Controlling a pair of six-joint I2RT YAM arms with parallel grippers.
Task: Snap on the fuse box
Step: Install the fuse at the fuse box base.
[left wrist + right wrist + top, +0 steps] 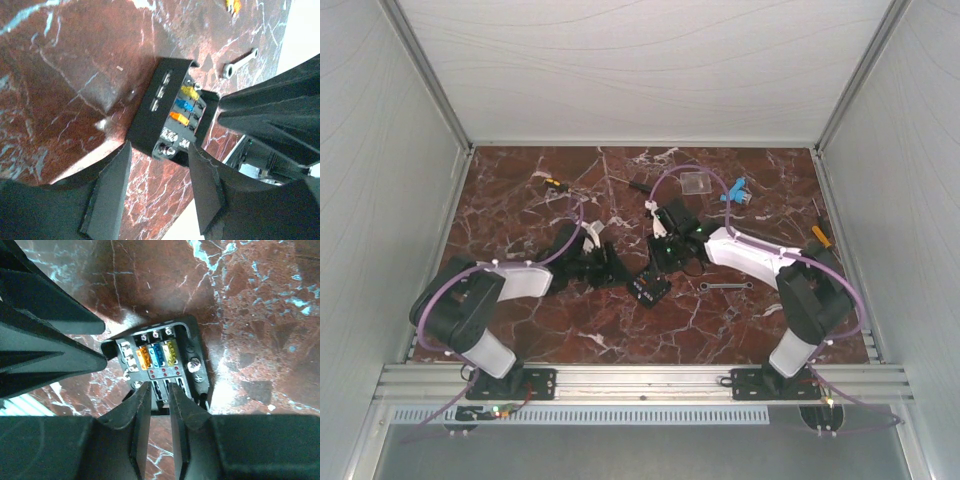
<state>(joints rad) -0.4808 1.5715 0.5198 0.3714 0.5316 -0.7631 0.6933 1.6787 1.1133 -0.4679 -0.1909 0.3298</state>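
Seemingly partway through lining up, nothing snapped yet. At the left claw (pixel 160 147): partly open, gripping the fuse box (pixel 172 112) flat on the tabletop (pixel 60 75), its near end between the tips. At the right claw (pixel 159 389): narrowed to a slit over the box's near edge; cannot tell whether pinching it. Calls next for steadying the box, then pressing straight down.

Top view high, looking down on whole table (pixel 520 200), both wrist views close, sharing the fuse box (pixel 160 360)
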